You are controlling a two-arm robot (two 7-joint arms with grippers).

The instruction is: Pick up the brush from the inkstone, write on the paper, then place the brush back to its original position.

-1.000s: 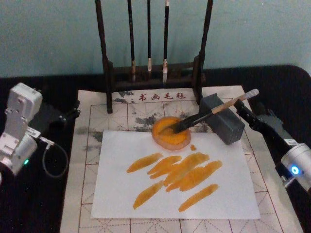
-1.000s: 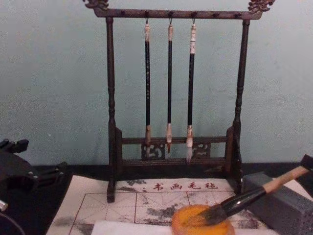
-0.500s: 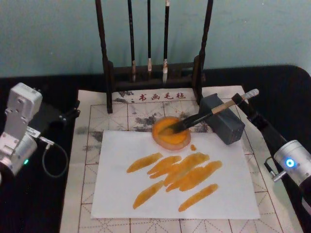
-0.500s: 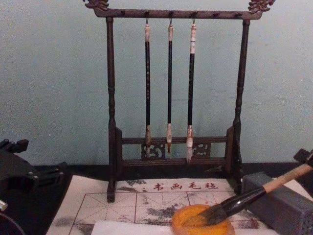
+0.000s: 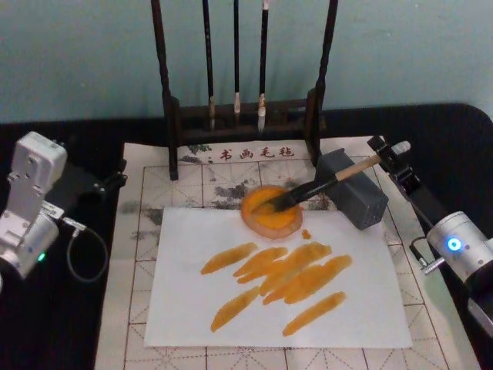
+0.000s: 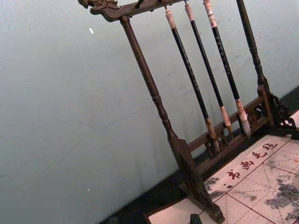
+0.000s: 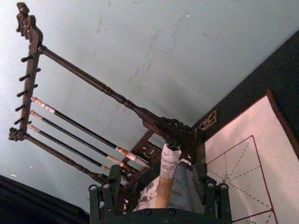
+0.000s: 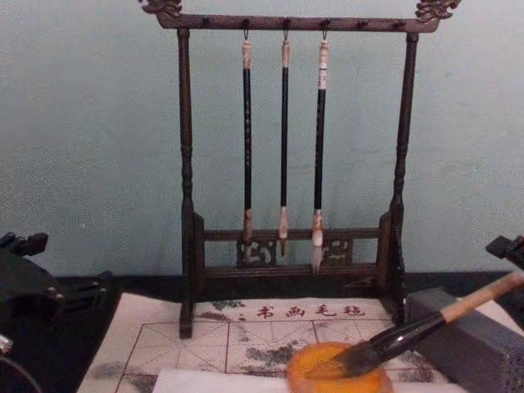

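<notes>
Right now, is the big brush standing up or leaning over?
Leaning. The brush rests bristles-down in the inkstone, handle slanting up across the grey block, with the open right gripper around its white end.

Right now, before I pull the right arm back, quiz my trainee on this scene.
1. True or false: the right gripper is shut on the brush.
2. The bristles lie: A on the paper, B in the inkstone, C on the mat.
3. How many thin brushes hang on the rack?
Key: 1 false, the right gripper stands open around the brush's end; 2 B; 3 three. Left arm sits parked at the left.
</notes>
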